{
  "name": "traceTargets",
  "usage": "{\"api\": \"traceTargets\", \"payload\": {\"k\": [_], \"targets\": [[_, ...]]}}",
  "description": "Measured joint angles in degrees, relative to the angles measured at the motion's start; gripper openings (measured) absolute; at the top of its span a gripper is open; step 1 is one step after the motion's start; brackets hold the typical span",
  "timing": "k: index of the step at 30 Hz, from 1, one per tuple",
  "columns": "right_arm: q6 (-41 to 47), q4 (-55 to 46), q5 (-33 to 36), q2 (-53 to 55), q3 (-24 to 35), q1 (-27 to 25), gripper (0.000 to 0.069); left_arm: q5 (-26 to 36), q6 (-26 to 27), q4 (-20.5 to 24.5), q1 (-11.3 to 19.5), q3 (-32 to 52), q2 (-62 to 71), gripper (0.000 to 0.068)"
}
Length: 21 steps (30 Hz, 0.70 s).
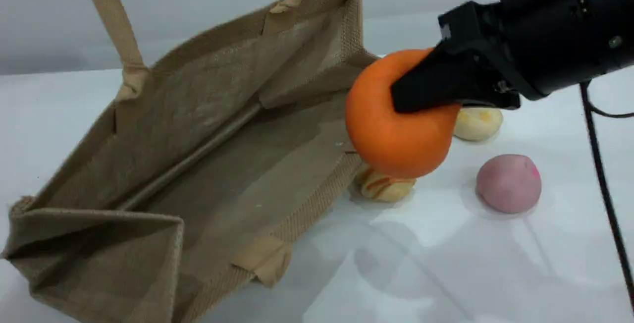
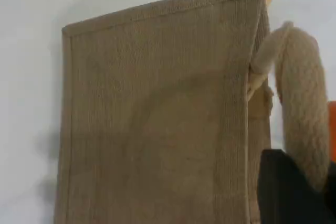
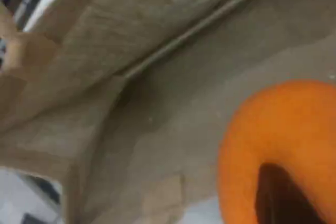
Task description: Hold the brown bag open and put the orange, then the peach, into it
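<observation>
One white, glossy table (image 1: 446,263) carries everything, with a plain grey wall (image 1: 44,16) behind it. The bag (image 1: 213,154) lies on its side at the left, mouth gaping toward the camera. One handle (image 1: 111,21) is drawn upward and runs out of the top edge.

The peach (image 1: 507,183) rests on the table to the right, well apart from the bag. A pale cake (image 1: 478,122) sits beyond it. A striped loaf (image 1: 384,187) lies just beside the bag's rim.

The orange (image 1: 391,139) is off the table, above the loaf, at the right end of the bag's mouth.

Only the left wrist view shows the left gripper (image 2: 294,192). Its black tip is at the bottom right with the rope handle (image 2: 302,103) running down into it, and the bag's outer panel (image 2: 157,119) fills the middle, with white table around it. The fingers are pressed together on that handle. The scene view does not show this gripper.

The right wrist view looks into the bag's interior (image 3: 157,77), with a long crease along its inside. The orange (image 3: 262,129) is at the lower right under a dark fingertip (image 3: 278,198).

The right arm enters from the upper right and reaches leftward, sloping slightly down. The right gripper (image 1: 398,102) is clamped on the orange, with one finger across its near face and the other hidden behind. A black cable (image 1: 602,174) hangs down past the arm.
</observation>
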Motion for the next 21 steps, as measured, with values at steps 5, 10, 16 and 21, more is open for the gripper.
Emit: {"api": "traceTargets", "payload": {"k": [5,10,16,21], "targets": [[1.4,0.1,1.8,0.0,-2.2,1.5,0.0043,-0.1,0.0,0.0,0.0,0.0,0.0,0.0078],[1.2,0.2,-2.6,0.0,-5.8,5.6,0.0043,-0.1,0.0,0.0,0.0,0.0,0.0,0.0078],[1.2,0.3,-6.8,3.2,-10.2,8.6,0.0043,-0.1,0.0,0.0,0.0,0.0,0.0,0.0078],[1.2,0.3,-6.0,9.8,-14.8,11.3,0.0043,0.2,0.0,0.1,0.0,0.0,0.0,0.0078]]}}
